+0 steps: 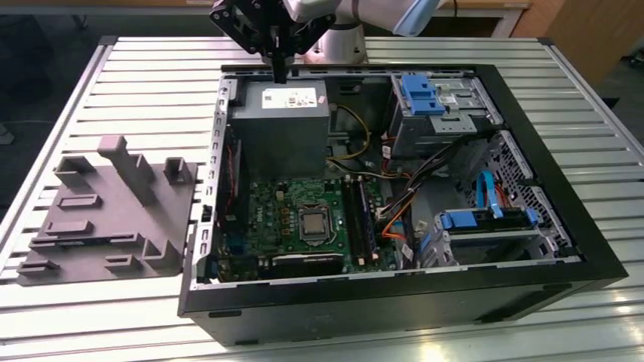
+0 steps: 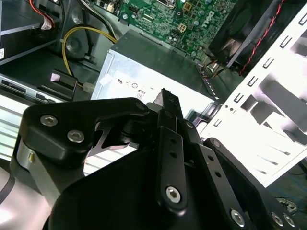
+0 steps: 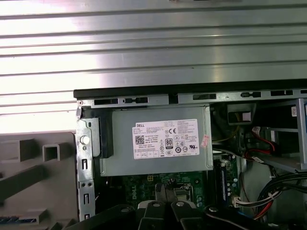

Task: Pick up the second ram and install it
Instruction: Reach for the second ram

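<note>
My gripper (image 1: 280, 74) hangs over the far rim of the open computer case, just above the grey power supply (image 1: 280, 102). Its fingers look pressed together, and I see nothing between them. In both wrist views the dark fingertips (image 2: 165, 94) (image 3: 168, 192) point toward the power supply (image 3: 156, 143) and the green motherboard (image 1: 302, 215). A thin dark bluish stick, apparently the second ram (image 1: 78, 243), lies in a low slot of the grey fixture (image 1: 111, 204) on the exterior view's left, well away from the gripper. The long black sockets (image 1: 357, 219) run beside the processor.
The black case wall (image 1: 403, 298) rises around the motherboard. Blue drive brackets (image 1: 421, 94) and a bundle of cables (image 1: 403, 196) fill the case's side toward the exterior view's right. The fixture has one tall upright post (image 1: 126, 162). The slatted metal table (image 1: 121, 302) surrounds everything.
</note>
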Robot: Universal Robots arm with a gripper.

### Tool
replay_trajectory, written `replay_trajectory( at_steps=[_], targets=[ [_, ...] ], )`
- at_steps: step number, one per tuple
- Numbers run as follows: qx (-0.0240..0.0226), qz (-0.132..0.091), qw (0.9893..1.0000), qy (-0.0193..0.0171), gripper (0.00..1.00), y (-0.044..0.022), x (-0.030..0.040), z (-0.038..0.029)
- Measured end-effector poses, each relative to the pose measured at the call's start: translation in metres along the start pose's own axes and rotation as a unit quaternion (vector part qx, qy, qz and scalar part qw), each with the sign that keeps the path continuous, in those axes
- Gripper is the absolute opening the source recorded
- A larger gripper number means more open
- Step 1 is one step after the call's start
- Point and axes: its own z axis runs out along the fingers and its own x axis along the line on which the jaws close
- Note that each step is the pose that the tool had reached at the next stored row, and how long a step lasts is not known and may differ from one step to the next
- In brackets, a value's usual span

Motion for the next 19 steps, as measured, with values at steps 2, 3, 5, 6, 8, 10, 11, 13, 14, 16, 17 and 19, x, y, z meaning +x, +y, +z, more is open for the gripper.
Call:
replay_trajectory(
  at_steps=[2,3,5,6,8,10,11,13,14,16,17,19],
  targets=[
    [0.0000,0.000,1.0000,0.0000,0.11,-0.0002,0.0016,0.0000],
    [0.0000,0.000,1.0000,0.0000,0.11,-0.0003,0.0024,-0.0001],
    [0.0000,0.000,1.0000,0.0000,0.11,-0.0004,0.0039,-0.0001],
    [0.0000,0.000,1.0000,0.0000,0.11,-0.0005,0.0047,-0.0002],
    [0.0000,0.000,1.0000,0.0000,0.11,-0.0007,0.0062,-0.0002],
    [0.0000,0.000,1.0000,0.0000,0.11,-0.0009,0.0075,-0.0002],
    [0.0000,0.000,1.0000,0.0000,0.11,-0.0010,0.0082,-0.0002],
    [0.0000,0.000,1.0000,0.0000,0.11,-0.0012,0.0097,-0.0003],
    [0.0000,0.000,1.0000,0.0000,0.11,-0.0013,0.0104,-0.0004],
    [0.0000,0.000,1.0000,0.0000,0.11,-0.0015,0.0119,-0.0004],
    [0.0000,0.000,1.0000,0.0000,0.11,-0.0016,0.0126,-0.0004],
    [0.0000,0.000,1.0000,0.0000,0.11,-0.0018,0.0141,-0.0004]
  ],
)
